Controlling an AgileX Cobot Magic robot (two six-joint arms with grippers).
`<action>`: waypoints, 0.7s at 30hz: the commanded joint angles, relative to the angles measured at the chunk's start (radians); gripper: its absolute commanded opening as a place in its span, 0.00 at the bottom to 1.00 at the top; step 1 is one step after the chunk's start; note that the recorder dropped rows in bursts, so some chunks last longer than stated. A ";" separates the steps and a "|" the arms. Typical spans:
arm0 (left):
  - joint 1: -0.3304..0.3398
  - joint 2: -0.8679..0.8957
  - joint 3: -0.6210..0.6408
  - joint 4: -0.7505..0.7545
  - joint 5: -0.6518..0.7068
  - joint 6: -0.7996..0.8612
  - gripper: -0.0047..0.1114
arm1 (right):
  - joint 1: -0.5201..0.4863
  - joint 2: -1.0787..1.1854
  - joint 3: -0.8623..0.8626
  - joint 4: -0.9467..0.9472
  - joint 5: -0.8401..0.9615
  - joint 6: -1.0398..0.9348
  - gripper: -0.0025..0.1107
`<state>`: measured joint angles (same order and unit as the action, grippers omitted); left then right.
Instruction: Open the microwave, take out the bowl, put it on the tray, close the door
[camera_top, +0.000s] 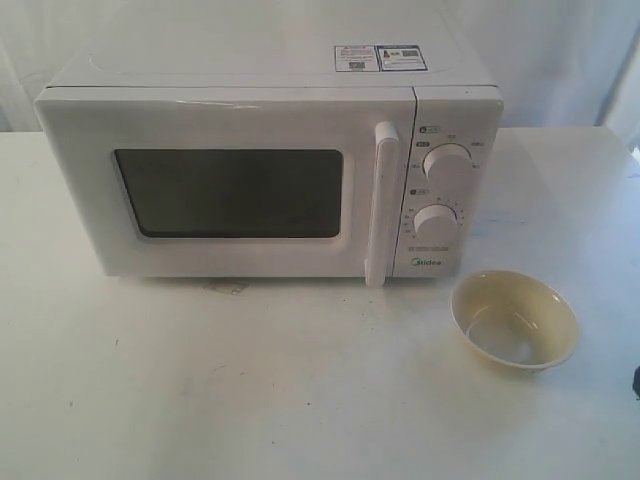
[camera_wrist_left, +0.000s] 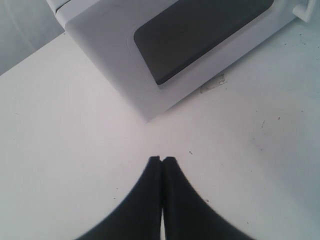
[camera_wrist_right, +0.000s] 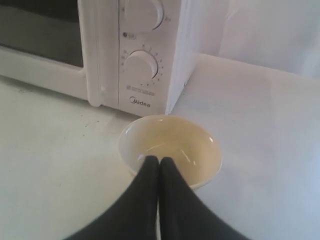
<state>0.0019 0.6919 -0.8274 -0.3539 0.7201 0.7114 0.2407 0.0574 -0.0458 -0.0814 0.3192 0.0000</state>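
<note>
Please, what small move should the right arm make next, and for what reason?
Probably draw the right arm back. Its jaws are shut and empty, high over the table and off to the right of the bowl, which stands on the bare table in front of the microwave; the door is closed. No tray is in view, so where the bowl goes is unclear.

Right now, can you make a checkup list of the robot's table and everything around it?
Surface: white table, a few dark specks.
Job's things: microwave with door shut; bowl empty, upright on the table in front of the knobs; tray, nothing seen.
Clutter: small scuff mark in front of the microwave.
Grippers: left fingers shut, holding nothing; right fingers shut, holding nothing.
Cables: nothing seen.
Surroundings: white backdrop behind the microwave.
</note>
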 joint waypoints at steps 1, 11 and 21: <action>-0.005 -0.006 -0.005 -0.012 0.004 -0.006 0.04 | -0.004 0.003 0.046 0.068 -0.017 -0.036 0.02; -0.005 -0.006 -0.005 -0.012 0.004 -0.006 0.04 | -0.004 0.003 0.046 0.081 -0.017 0.051 0.02; -0.005 -0.004 -0.005 -0.012 0.007 -0.006 0.04 | -0.164 -0.057 0.046 0.081 0.040 0.051 0.02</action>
<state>0.0019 0.6919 -0.8274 -0.3539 0.7221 0.7114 0.1345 0.0062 -0.0051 0.0000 0.3529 0.0443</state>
